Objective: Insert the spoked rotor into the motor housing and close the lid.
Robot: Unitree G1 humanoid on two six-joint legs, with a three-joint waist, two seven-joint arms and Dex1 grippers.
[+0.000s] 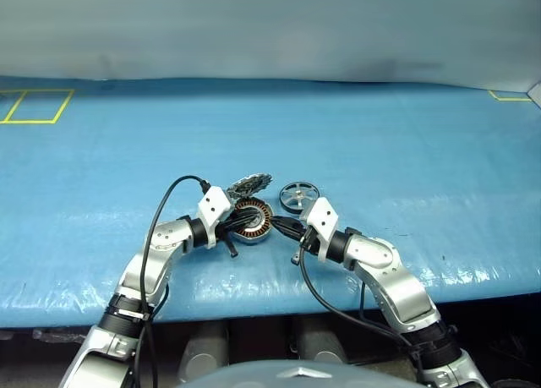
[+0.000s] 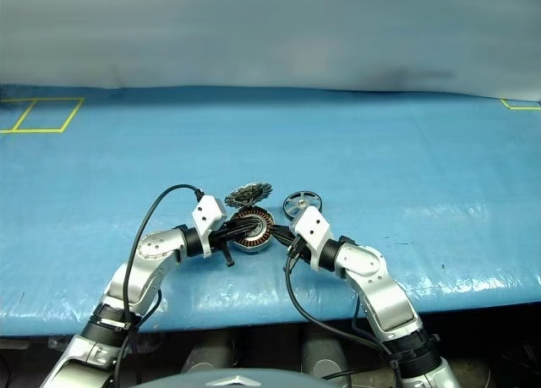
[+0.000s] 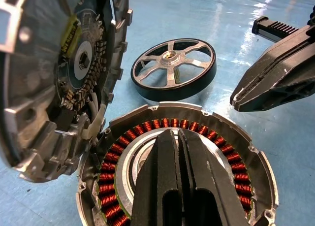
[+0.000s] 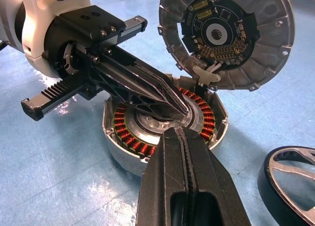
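The motor housing (image 1: 254, 221) sits open on the blue table, its copper windings (image 3: 224, 147) showing around a pale hub. Its lid (image 4: 226, 39) stands tilted up at the housing's far edge, circuit face toward me. Just right of the lid, the spoked rotor (image 3: 173, 68) lies flat on the table, a black rim with silver spokes. My left gripper (image 4: 183, 115) is shut, its tips resting over the housing's hub with nothing between them. My right gripper (image 4: 179, 133) is shut too, empty, its tip at the housing's near right rim.
The blue table (image 1: 380, 134) stretches wide beyond the parts. Yellow tape squares (image 1: 34, 106) mark its far left corner and another tape mark (image 1: 507, 96) the far right. The table's front edge (image 1: 270, 308) runs beneath my forearms.
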